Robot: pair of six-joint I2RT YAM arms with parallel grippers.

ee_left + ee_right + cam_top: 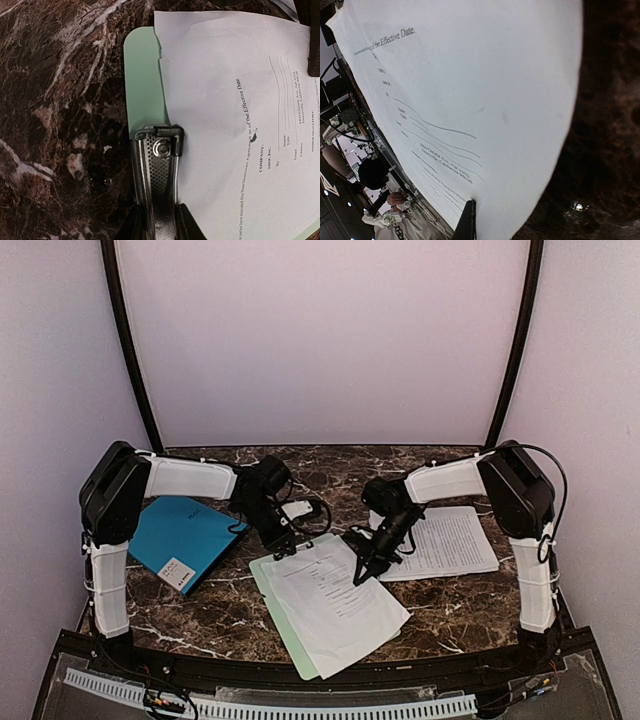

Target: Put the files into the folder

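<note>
My left gripper [283,545] sits over the top end of the pale green clipboard [288,625]. In its wrist view the metal clip [157,167] lies between the two dark fingers [134,226], which stand close on either side of it. I cannot tell whether they are actually squeezing it.

My right gripper [362,568] is pressed together on the far right edge of the signature page [335,605]. Its wrist view shows that sheet curving up close to the lens, with one finger [469,222] at the paper's edge. This page, with its short text blocks and an "Effective Date" line, lies on the clipboard near the middle of the marble table [230,610]. Its top corner is by the clip.

The second file, a densely printed sheet [450,540], lies flat to the right, under my right arm. The teal folder [185,535] lies closed at the left, well apart from both sheets, with its white label at the near corner.
</note>
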